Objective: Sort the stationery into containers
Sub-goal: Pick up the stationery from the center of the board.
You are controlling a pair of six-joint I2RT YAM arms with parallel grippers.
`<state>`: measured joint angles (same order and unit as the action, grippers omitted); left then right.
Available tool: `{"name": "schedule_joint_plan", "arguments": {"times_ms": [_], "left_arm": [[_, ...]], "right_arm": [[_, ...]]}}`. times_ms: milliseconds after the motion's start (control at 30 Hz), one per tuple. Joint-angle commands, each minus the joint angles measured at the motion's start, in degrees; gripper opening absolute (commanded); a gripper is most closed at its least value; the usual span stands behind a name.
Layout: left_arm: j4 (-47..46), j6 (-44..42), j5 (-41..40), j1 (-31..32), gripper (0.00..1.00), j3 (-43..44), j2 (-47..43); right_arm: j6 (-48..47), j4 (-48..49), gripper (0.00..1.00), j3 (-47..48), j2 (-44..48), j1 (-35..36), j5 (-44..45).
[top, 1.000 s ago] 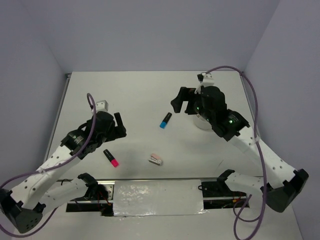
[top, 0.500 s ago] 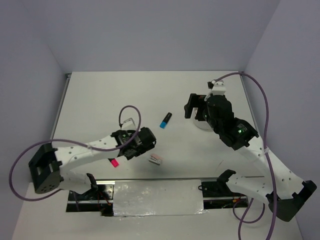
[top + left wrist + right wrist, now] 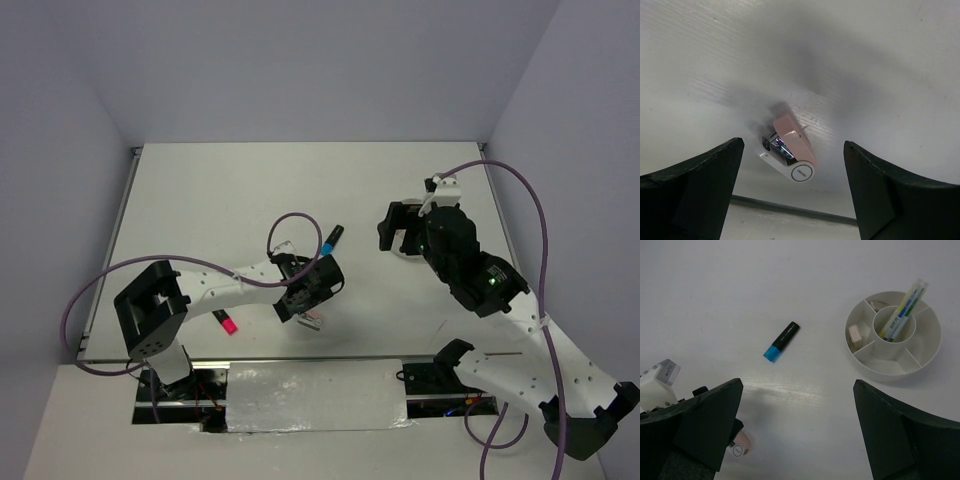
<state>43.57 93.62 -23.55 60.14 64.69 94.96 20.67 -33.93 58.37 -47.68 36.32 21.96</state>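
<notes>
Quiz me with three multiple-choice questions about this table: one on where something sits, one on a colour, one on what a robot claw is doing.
1. Where are the thin pale pens?
A) lying loose
B) in the centre cup of the round white plastic tub
C) in a claw

2. What colour is the end of the short black marker?
A) green
B) orange
C) blue

3. How does the left gripper stand over the small pink-and-white gadget?
A) open, straddling it
B) shut on it
C) shut, empty

Answers:
1 B, the pens stand upright in the tub's middle cup.
2 C, the right wrist view shows a bright blue tip.
3 A, the gadget lies free between the spread jaws.
</notes>
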Motion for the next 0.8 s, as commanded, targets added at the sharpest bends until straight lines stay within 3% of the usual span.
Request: {"name": "schedule_joint_plan", "arguments": {"times_ms": [0,767], "left_arm": [[3.0,1.9,0.1,1.2,0.94,3.2,1.7],[1.2,2.3,4.1,1.9,0.90,0.9,6.5]], "right_arm": [[-0.9,1.8,1.00,-0.9,0.1,-0.4,-0.7],[-1.1,5.4,1.00,-2.6,-2.7,-0.4,-4.3]]}}
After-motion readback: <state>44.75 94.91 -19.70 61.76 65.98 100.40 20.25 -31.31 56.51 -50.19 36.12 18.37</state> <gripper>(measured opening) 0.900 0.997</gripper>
